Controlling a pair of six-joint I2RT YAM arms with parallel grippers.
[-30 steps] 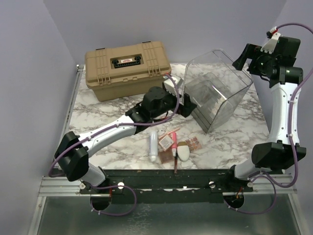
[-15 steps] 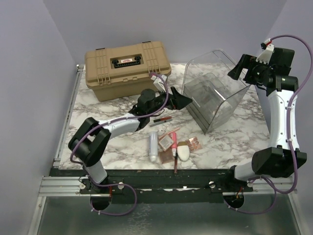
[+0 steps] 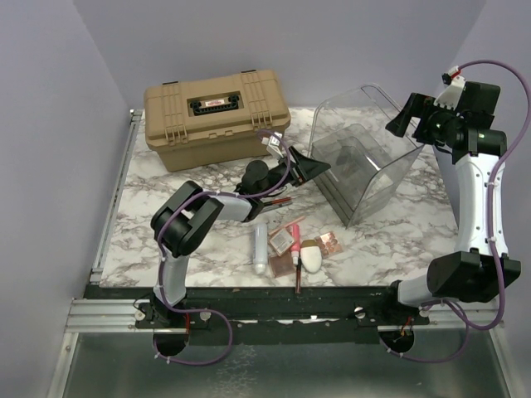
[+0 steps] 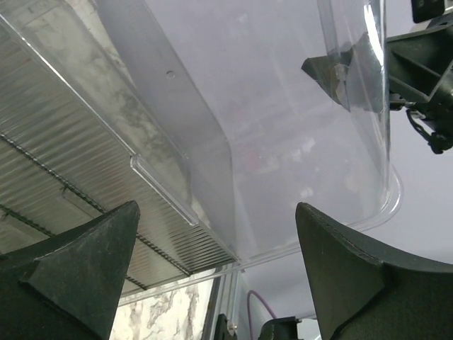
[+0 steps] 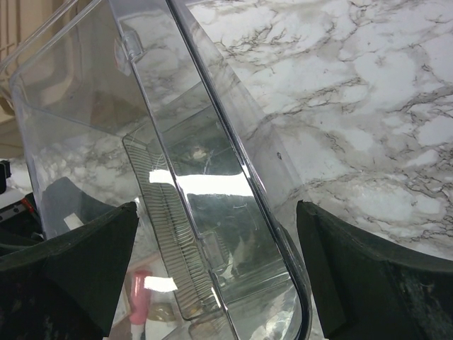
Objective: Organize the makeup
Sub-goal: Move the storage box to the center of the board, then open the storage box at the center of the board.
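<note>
The makeup lies in a cluster at the table's front middle: a white tube (image 3: 260, 246), a pink tube (image 3: 294, 235), a square palette (image 3: 282, 241), a white oval piece (image 3: 311, 259), a small brown-pink palette (image 3: 329, 243) and a thin pencil (image 3: 297, 274). Another thin pencil (image 3: 275, 201) lies under the left arm. My left gripper (image 3: 312, 168) is open and empty, raised at the clear bin's (image 3: 365, 157) left side; the left wrist view looks up into the bin (image 4: 212, 142). My right gripper (image 3: 400, 116) is open and empty above the bin's far right rim (image 5: 233, 163).
A large tan hard case (image 3: 216, 116) stands at the back left. The clear bin with grey drawers is tilted at the back right. The marble tabletop (image 3: 149, 224) ends at a black rail along the front.
My left arm has folded back and its gripper has come down toward the bin's left side. My right gripper has come down slightly toward the bin's rim.
</note>
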